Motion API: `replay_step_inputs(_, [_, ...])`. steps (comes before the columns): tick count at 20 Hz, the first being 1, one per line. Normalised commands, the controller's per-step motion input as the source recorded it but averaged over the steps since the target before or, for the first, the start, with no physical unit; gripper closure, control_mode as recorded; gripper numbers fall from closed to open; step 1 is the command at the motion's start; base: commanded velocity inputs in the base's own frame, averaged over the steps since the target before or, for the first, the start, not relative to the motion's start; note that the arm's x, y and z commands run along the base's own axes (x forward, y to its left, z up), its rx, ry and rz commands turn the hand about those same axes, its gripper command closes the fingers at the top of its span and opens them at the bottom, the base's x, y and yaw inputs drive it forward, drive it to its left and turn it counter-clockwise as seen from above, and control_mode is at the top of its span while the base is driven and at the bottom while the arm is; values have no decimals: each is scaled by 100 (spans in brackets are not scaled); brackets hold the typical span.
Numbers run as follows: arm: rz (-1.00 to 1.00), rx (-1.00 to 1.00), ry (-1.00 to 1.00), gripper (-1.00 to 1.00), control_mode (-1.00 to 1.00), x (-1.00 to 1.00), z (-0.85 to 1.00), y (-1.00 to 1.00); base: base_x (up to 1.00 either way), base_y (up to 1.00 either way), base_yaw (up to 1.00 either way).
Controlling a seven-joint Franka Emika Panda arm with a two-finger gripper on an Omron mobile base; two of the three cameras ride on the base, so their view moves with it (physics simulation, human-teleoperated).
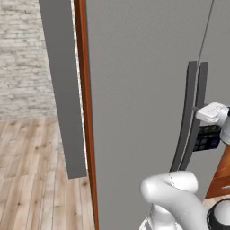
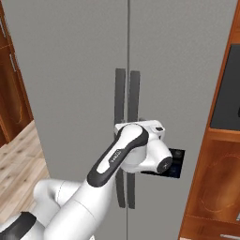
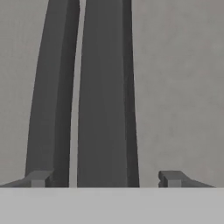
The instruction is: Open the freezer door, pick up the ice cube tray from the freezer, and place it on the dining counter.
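Observation:
The freezer door point(image 2: 183, 65) is the right-hand grey panel point(image 1: 221, 40) and it stands shut. Its dark curved bar handle point(image 2: 134, 96) point(image 1: 201, 96) point(image 3: 105, 87) runs right beside the seam. My gripper point(image 3: 105, 179) is open and close up to that handle, with one fingertip point(image 3: 173, 179) to its right. The other fingertip point(image 3: 39, 179) sits in front of the twin panel's handle point(image 3: 48, 87). The ice cube tray, the freezer's inside and the dining counter are out of view.
The twin grey panel point(image 1: 139, 90) point(image 2: 70, 70) fills the left, also shut. Brown wood cabinets point(image 2: 218, 168) with a dark inset point(image 2: 227, 89) stand at the right, more wood point(image 2: 11, 93) at the left. Wood floor point(image 1: 31, 170) and a brick wall point(image 1: 22, 54) lie left.

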Motion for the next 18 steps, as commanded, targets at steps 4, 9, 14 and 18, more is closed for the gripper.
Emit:
replay_step_inputs(4, [1,0,0,100,-100,7,0,0,0,0,0])
replay_step_inputs(9, [0,0,0,100,-100,12,0,0,0,0,0])
replay_step_inputs(14, [0,0,0,100,-100,-5,0,-9,0,0,0])
replay_step_inputs(18, [-6,0,0,100,-100,-51,2,-37,0,0,0])
